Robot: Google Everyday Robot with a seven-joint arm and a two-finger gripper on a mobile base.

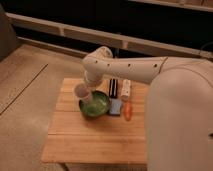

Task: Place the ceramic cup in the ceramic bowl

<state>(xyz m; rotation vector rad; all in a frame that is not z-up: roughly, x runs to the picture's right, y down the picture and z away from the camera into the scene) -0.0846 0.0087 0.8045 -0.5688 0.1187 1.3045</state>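
At the left of the frame, bare tan floor with a dark seam line runs beside a light wooden table (95,137) that fills the lower middle of the view. Toward the table's upper left part, the ceramic cup (81,91), a small pale beige-pink cylinder, is tilted at the left rim of the ceramic bowl (95,105), touching or just over that rim; whether it rests on the bowl cannot be told. The gripper (87,86) is at the cup from above, at the end of a white arm (130,70) that sweeps in from the right. How its jaws stand cannot be told, since the wrist and cup cover them.

The bowl is round and shallow, glossy green inside with a darker rim, and stands on the table just right of the cup. Touching the bowl's right side lies a flat blue item (115,107). Above it, near the table's far edge, a dark striped flat packet (113,87) lies beside a small white bottle-like item (125,89). Just right of the blue item lies an orange carrot-shaped thing (128,111). The robot's large white body (182,120) fills the right side of the frame, hiding the table's right edge.
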